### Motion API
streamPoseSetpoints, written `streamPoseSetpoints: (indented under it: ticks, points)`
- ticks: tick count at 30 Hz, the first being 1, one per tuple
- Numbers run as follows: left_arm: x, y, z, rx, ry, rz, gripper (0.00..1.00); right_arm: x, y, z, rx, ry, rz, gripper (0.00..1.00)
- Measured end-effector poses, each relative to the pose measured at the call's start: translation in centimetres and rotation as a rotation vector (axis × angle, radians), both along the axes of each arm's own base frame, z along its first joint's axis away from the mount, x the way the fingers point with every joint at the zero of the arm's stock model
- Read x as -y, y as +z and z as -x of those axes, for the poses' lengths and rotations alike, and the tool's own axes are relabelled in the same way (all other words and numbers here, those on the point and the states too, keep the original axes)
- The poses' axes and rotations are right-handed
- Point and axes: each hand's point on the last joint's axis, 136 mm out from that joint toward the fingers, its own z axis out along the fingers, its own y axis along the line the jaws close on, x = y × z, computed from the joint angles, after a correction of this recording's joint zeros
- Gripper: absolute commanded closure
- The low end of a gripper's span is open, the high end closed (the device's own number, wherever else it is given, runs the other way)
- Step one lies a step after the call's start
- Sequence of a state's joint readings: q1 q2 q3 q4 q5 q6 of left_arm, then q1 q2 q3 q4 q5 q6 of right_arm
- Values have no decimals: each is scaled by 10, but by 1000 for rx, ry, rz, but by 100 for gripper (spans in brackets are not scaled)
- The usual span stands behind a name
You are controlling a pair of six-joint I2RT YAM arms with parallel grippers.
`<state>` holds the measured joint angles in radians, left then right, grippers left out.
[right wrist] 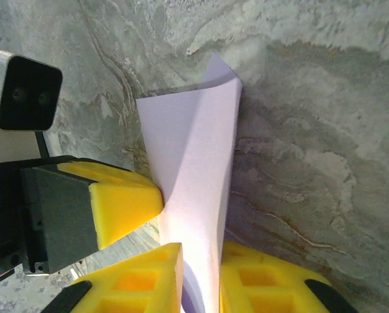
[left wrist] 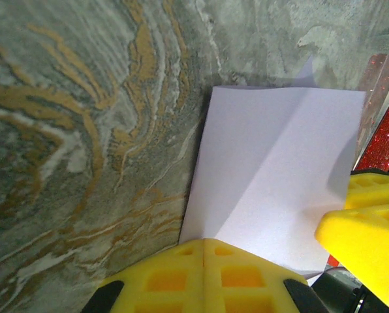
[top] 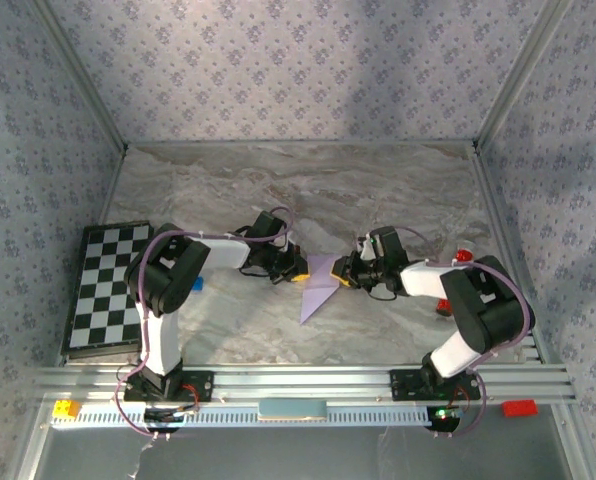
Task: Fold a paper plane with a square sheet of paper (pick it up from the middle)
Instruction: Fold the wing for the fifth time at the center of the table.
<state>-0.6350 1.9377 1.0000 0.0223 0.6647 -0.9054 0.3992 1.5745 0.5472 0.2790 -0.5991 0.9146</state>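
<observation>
As lilac paper (right wrist: 194, 150) stands on edge, right hand (right wrist: 201, 261) closing on it, left hand (left wrist: 204, 244) closed, tips touching it.

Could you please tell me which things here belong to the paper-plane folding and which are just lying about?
For the job: sheet of paper, partly folded.
Lying about: chequered board; blue cube; red block; yellow block.

top looks down; close wrist cameras apparently share paper (left wrist: 273, 176).
</observation>
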Motion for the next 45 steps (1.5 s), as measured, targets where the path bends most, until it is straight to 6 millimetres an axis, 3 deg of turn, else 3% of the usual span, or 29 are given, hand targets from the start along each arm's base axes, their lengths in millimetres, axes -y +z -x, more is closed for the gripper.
streamPoseSetpoints:
  ticks: [2, 4, 7, 12, 15, 18, 24, 29, 36, 45]
  points:
    - [0, 0, 0, 0, 0, 0, 94, 0, -2, 1, -5, 4, 5, 90]
    - [0, 1, 0, 8, -3, -1, 83, 1, -3, 2, -10, 3, 7, 94]
    - [-1, 8, -3, 57, -5, -17, 78, 2, -3, 1, -22, -17, 5, 96]
    - [-9, 43, -5, 235, -8, -62, 69, 10, 2, 0, -42, -132, -5, 96]
    - [-6, 65, 8, 384, -63, -109, 65, 12, 10, 1, -40, -197, -18, 96]
    - [4, 73, 32, 513, -165, -166, 61, 11, 20, -1, -28, -239, -32, 96]
    - [14, 55, 79, 680, -381, -323, 56, 11, 26, -3, -23, -277, -39, 96]
    - [19, 45, 97, 812, -476, -458, 55, 13, 26, -5, -23, -290, -34, 96]
    - [10, 22, 87, 888, -505, -665, 57, 14, 24, -4, -28, -294, -30, 96]
    - [12, 25, 82, 953, -523, -725, 61, 15, 23, -2, -33, -294, -27, 96]
